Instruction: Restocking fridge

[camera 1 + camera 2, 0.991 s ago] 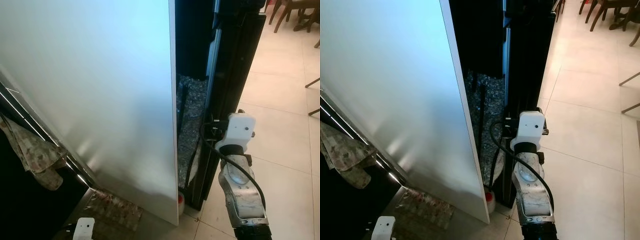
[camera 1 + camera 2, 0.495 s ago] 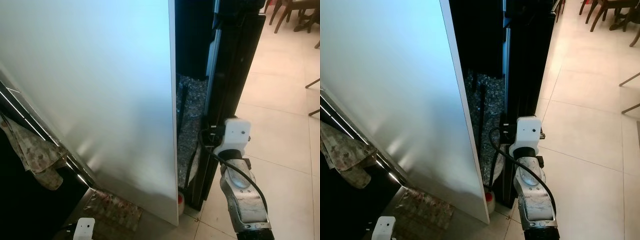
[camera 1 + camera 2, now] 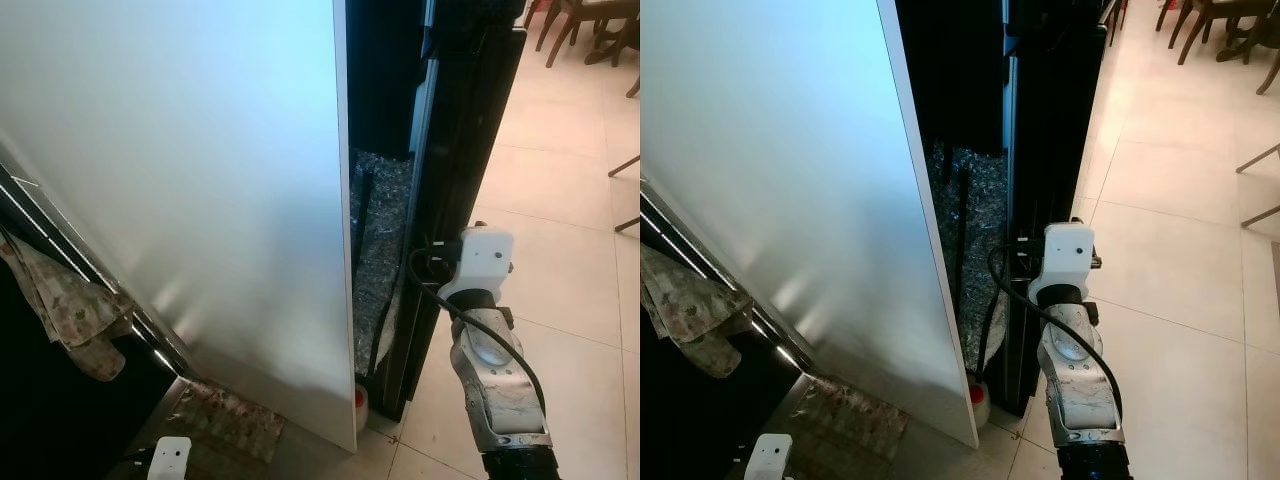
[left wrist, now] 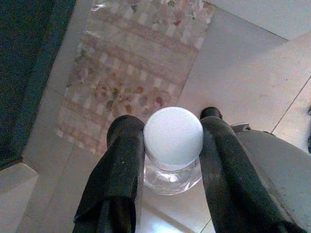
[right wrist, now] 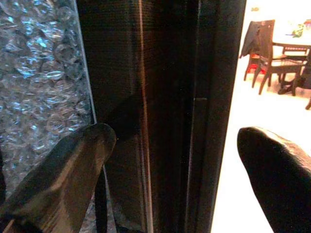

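Bottle (image 4: 172,145) of clear plastic with a white cap is clamped between the two black fingers of the left gripper (image 4: 165,145), seen from above in the left wrist view; directly below that gripper a patterned floor mat (image 4: 131,73) is laid on pale tiles (image 4: 243,92); the white wrist housing of the left arm is seen low at the edge of the head views (image 3: 168,458), just above the same mat.

Beside it, a dark surface is seen with a crumpled patterned cloth (image 3: 70,305) hung over its edge; from there the broad white fridge door (image 3: 200,200) is swung open, its edge reaching down to the floor.

The right gripper (image 5: 184,165) is held with fingers spread wide, one finger (image 5: 63,165) on the side of the bubble wrap (image 5: 39,73), the other (image 5: 277,170) on the side of the open room; between them, close ahead, the tall black panel (image 5: 165,97) is framed; whether it is touched cannot be told. In the head views the right arm (image 3: 490,370) is raised just beside that panel's outer edge (image 3: 465,150).

Between the door and the black panel, a narrow gap is lined with bubble wrap (image 3: 385,230); at its foot a small red-and-white object (image 3: 360,402) is set on the floor.

Beyond the right gripper, glossy cream floor tiles (image 3: 570,200) are spread out; farther off, wooden chairs (image 5: 265,53) and a table (image 5: 294,36) are seen.
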{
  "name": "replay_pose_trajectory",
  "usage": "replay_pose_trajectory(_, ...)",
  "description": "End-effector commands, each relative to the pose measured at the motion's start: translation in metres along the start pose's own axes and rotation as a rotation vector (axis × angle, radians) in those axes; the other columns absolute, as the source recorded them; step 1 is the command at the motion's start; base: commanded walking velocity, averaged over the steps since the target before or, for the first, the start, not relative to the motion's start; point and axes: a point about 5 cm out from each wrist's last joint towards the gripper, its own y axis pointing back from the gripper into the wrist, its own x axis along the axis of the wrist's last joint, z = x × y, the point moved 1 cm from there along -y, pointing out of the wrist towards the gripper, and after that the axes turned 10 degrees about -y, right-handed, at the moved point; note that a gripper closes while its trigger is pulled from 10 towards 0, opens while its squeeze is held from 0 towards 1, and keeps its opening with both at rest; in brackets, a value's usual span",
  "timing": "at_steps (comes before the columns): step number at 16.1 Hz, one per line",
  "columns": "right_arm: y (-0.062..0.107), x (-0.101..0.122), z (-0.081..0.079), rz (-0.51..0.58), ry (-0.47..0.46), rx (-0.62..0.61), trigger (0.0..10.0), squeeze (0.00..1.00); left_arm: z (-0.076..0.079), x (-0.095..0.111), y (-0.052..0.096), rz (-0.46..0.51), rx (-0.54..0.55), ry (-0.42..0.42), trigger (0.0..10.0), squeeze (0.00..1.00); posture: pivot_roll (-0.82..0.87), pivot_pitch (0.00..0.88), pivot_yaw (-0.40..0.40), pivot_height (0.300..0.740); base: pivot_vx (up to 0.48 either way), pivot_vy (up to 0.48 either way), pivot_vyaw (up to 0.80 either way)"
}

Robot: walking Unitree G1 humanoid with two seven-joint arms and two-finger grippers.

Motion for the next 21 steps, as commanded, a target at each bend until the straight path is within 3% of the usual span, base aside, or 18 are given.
replay_pose_trajectory(1,-0.001,-0.001,-0.009,-0.012,-0.018,0.032,10.0,0.0,-0.002,-0.007,0.001,-0.022,0.002,-0.008,10.0,0.0,-0.13,0.0,0.114,0.74,0.0,0.0,0.0)
replay_pose_trajectory(4,0.0,-0.006,-0.019,-0.043,-0.022,0.088,10.0,0.0,-0.002,-0.007,0.001,-0.022,0.002,-0.005,10.0,0.0,-0.13,0.0,0.112,0.74,0.0,0.0,0.0)
replay_pose_trajectory(15,-0.024,0.011,-0.019,0.033,0.021,0.046,10.0,0.0,-0.004,-0.003,0.0,-0.016,0.012,0.013,10.0,0.0,-0.11,0.0,0.127,0.74,0.0,0.0,0.0)
replay_pose_trajectory(18,-0.022,0.015,-0.009,0.063,0.043,-0.028,10.0,0.0,-0.004,-0.003,0.001,-0.017,0.013,0.014,10.0,0.0,-0.11,0.0,0.131,0.74,0.0,0.0,0.0)
replay_pose_trajectory(21,-0.011,0.013,0.014,0.074,0.049,-0.159,10.0,0.0,-0.005,-0.004,0.001,-0.022,0.009,0.003,10.0,0.0,-0.12,0.0,0.135,0.74,0.0,0.0,0.0)
